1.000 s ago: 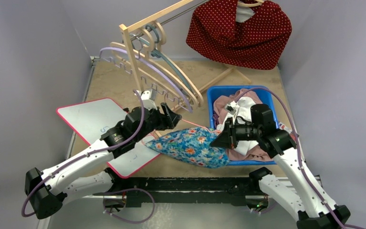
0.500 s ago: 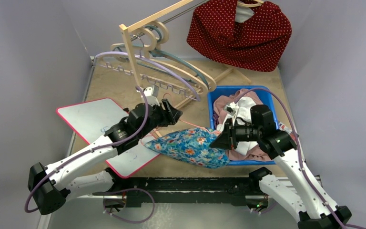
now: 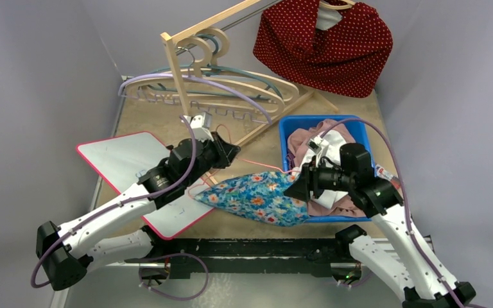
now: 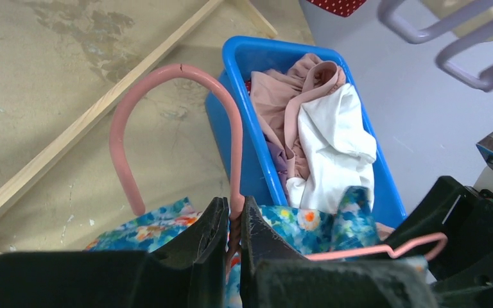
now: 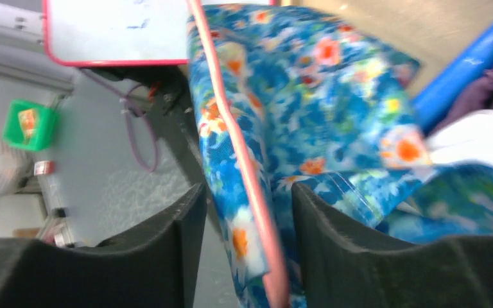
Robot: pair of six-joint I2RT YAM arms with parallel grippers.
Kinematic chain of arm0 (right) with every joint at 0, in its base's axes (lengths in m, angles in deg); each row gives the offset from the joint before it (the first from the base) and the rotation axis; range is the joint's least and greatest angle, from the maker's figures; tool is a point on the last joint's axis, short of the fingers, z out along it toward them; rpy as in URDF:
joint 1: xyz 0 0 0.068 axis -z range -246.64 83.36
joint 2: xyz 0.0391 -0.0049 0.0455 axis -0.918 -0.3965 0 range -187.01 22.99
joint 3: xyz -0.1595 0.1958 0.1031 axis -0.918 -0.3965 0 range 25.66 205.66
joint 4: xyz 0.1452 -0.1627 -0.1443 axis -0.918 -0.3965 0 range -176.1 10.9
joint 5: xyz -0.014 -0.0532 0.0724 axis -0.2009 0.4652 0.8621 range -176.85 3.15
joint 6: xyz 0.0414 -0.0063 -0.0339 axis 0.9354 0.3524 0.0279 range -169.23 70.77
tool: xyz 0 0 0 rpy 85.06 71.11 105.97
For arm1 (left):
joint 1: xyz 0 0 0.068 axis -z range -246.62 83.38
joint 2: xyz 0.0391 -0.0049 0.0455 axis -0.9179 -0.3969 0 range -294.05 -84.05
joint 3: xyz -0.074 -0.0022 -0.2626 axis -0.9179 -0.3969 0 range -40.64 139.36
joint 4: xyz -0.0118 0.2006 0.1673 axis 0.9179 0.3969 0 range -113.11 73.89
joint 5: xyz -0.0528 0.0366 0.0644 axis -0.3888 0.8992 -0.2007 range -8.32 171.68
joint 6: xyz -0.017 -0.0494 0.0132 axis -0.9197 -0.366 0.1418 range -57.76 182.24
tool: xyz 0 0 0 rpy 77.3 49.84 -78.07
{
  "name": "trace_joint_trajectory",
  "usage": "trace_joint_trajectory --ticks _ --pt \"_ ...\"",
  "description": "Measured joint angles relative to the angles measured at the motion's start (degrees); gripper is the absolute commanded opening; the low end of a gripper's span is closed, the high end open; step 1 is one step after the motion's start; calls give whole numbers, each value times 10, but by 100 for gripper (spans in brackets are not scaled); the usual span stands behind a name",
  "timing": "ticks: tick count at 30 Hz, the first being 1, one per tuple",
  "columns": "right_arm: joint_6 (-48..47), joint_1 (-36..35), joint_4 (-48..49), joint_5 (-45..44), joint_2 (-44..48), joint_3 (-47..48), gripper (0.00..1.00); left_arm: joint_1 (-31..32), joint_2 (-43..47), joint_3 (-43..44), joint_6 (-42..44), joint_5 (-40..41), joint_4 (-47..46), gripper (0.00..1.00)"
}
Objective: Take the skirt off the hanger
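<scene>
Pinches the hanger at its neck, just under the pink hook, with the left gripper clenched tight. Opens the right gripper around a fold of the skirt, with the hanger's pink bar running between the fingers. Holds the flowered skirt, on the hanger, in the left gripper over the table, between the whiteboard and the blue bin.
</scene>
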Motion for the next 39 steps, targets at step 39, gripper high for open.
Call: trace_joint_trajectory --ticks 39 --pt "184 0 -137 -247 208 -43 93 -1 69 0 -6 50 -21 0"
